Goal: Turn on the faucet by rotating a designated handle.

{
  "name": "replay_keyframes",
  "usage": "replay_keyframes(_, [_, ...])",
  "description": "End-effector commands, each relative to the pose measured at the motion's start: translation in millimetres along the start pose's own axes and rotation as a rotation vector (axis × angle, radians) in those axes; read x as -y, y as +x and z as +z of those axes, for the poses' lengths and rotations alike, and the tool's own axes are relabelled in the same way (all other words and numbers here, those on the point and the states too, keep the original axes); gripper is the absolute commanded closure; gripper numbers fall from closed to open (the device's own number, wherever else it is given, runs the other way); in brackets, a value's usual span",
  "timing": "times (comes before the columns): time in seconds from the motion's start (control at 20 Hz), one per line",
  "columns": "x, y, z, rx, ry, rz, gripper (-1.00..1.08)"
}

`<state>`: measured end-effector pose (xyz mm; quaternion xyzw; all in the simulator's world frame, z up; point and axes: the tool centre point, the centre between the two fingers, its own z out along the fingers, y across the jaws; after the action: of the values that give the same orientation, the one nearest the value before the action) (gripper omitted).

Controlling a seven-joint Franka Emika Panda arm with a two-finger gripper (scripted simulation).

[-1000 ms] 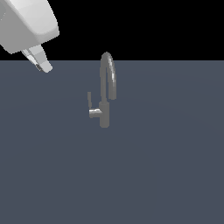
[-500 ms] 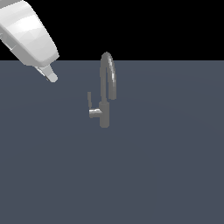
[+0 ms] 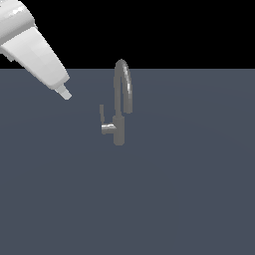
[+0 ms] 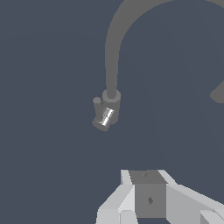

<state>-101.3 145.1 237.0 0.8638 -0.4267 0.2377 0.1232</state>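
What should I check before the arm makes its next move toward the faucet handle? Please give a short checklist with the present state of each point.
1. Handle in sight in both views: ok; the thin lever stands up from its stub on the exterior view's left of the post.
2. Faucet upright on the surface: ok.
3. Gripper apart from the faucet: ok; it hangs to the exterior view's upper left, touching nothing.
4. Path to the handle free: ok; nothing lies between them.
5. Gripper open wide enough for the lever: cannot tell; the fingertips are hardly visible.
6. Handle already turned: cannot tell.
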Motion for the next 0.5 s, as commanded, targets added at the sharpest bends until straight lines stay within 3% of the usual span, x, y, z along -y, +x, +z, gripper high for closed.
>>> replay_keyframes(0.0, [4, 1, 5, -0.010, -0.005, 0.018, 1.08])
replay_keyframes(0.45, [17, 4, 21, -0.042, -0.027, 0.077, 1.08])
